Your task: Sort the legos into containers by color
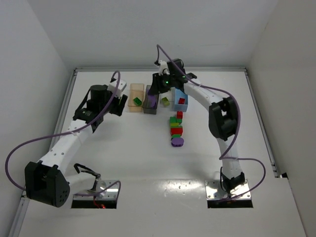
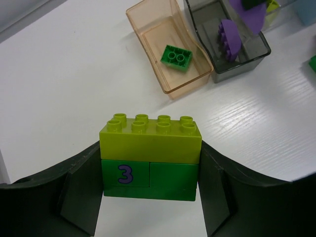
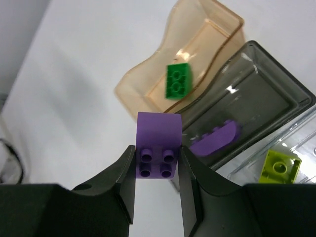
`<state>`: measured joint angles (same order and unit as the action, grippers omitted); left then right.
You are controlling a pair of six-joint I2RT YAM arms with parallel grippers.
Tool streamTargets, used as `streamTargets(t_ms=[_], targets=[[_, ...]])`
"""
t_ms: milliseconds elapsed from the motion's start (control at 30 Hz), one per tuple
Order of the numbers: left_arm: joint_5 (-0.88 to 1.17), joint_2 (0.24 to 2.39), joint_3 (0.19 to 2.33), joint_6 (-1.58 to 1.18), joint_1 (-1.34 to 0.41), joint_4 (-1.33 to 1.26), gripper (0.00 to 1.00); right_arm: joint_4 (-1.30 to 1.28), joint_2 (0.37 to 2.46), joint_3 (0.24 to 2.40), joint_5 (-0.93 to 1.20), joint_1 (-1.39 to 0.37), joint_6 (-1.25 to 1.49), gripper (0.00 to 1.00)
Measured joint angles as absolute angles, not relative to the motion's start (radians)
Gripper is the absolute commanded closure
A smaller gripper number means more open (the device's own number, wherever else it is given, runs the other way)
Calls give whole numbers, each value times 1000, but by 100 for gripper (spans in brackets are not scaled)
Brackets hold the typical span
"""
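My left gripper is shut on a stack of legos, a lime green brick on top of dark green bricks, one marked "3", held above bare table short of the tan-orange container. That container holds one dark green brick. My right gripper is shut on a purple brick, hanging over the near end of the dark grey container, which holds a rounded purple piece. A lime green brick lies in the clear container. A red brick sits in the light blue container.
The four containers stand in a row at the back middle of the table. In front of them lies a loose line of red, green and purple legos, ending in a purple piece. White walls enclose the table on three sides.
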<state>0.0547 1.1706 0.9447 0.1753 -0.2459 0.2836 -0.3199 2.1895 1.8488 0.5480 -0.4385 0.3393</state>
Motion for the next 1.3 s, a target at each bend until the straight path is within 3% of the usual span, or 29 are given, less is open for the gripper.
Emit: streamTargets(t_ms=[133, 400, 533, 700, 933, 1133, 1300], targets=[[80, 1172, 947, 159, -209, 299, 58, -324, 2290, 1908, 437, -469, 338, 96], [136, 1200, 968, 149, -179, 318, 58, -347, 2356, 1914, 317, -477, 340, 39], [204, 1217, 974, 154, -168, 319, 58, -342, 2355, 1923, 316, -488, 326, 26], [377, 1235, 978, 180, -133, 326, 58, -352, 2332, 1922, 385, -498, 293, 23], [584, 1235, 977, 247, -118, 337, 58, -339, 2136, 1840, 697, -483, 292, 23], [632, 1235, 977, 293, -143, 351, 58, -255, 1964, 1711, 927, -488, 356, 23], [640, 1228, 977, 318, -188, 353, 58, -228, 1948, 1626, 999, -522, 416, 21]])
